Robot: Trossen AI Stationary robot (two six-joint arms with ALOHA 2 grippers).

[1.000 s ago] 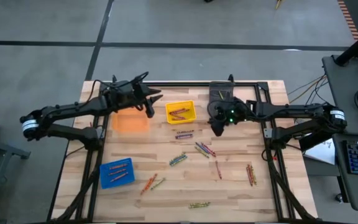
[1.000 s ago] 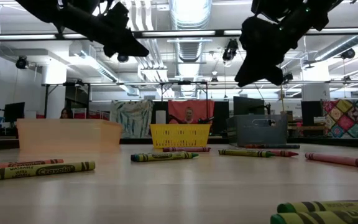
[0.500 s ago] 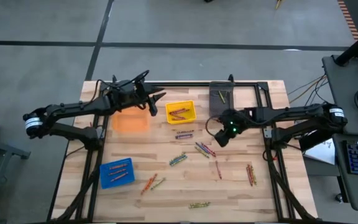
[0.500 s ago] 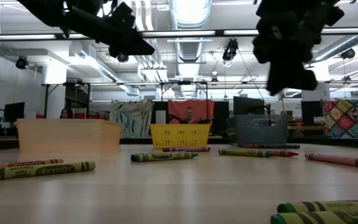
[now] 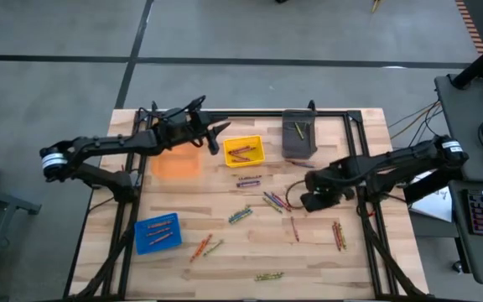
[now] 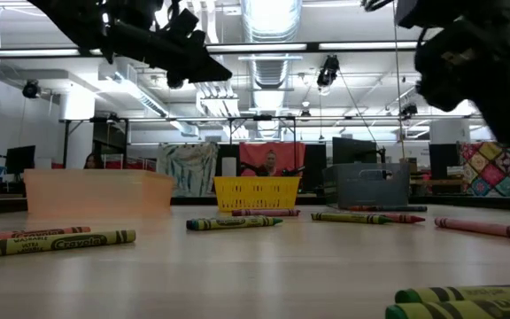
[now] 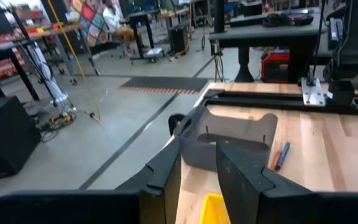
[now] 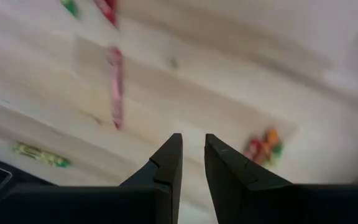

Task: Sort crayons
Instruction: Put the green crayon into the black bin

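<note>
Crayons lie flat and scattered on the wooden table: a mixed bunch [image 5: 277,201] at the middle, green ones [image 5: 240,215], a red one [image 5: 295,228], a bunch at the right [image 5: 338,235], orange and olive ones [image 5: 201,246]. My right gripper [image 5: 304,201] hovers above the table just right of the middle bunch, fingers close together and empty; its wrist view [image 8: 193,140] looks down on a red crayon [image 8: 115,87]. My left gripper [image 5: 214,134] hangs in the air left of the yellow bin [image 5: 244,151], its fingers [image 7: 199,152] close together with nothing seen between.
An orange bin [image 5: 177,164] stands at the far left. A grey bin [image 5: 298,134] stands at the far middle and a blue bin [image 5: 158,232] holding crayons at the near left. The yellow bin holds red crayons. An olive crayon [image 5: 268,275] lies near the front edge.
My right gripper has swung from beside the grey bin toward the table's near edge and somewhat right, ending beside the middle bunch of crayons. My left gripper has crept toward the table's right, closer to the yellow bin.
</note>
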